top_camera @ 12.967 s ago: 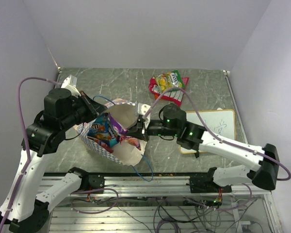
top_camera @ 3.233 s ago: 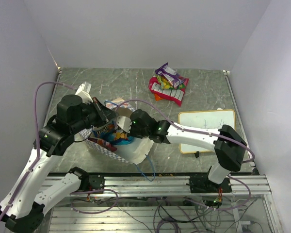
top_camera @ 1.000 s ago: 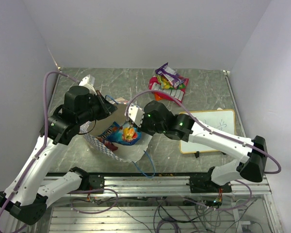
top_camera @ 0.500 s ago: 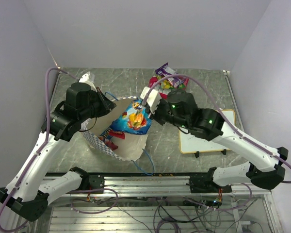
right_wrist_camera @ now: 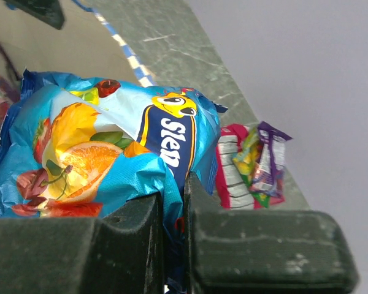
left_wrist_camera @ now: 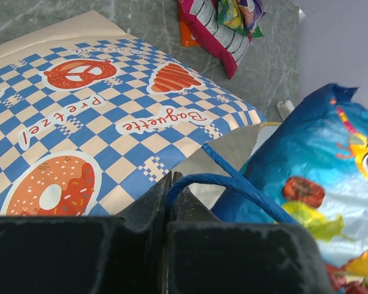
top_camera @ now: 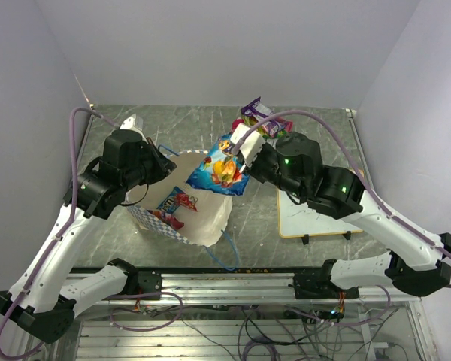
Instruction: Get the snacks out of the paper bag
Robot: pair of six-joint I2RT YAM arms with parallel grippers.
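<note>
Standing upright on the grey table (top_camera: 180, 124), the paper bag (top_camera: 207, 218) gapes toward the overhead camera. Its blue string handle (left_wrist_camera: 233, 182) is pinched between the closed fingers of the left gripper (left_wrist_camera: 170, 184), which holds the mouth open. The blue snack packet (top_camera: 220, 170), half inside the bag a second ago, now hangs clear of the rim. It is clamped at its top edge by the right gripper (right_wrist_camera: 173, 199) and is heading toward the pile of snacks (top_camera: 261, 124) already out at the table's far side. At least two packets, red and blue, show inside the bag, so I judge the task well along but unfinished.
</note>
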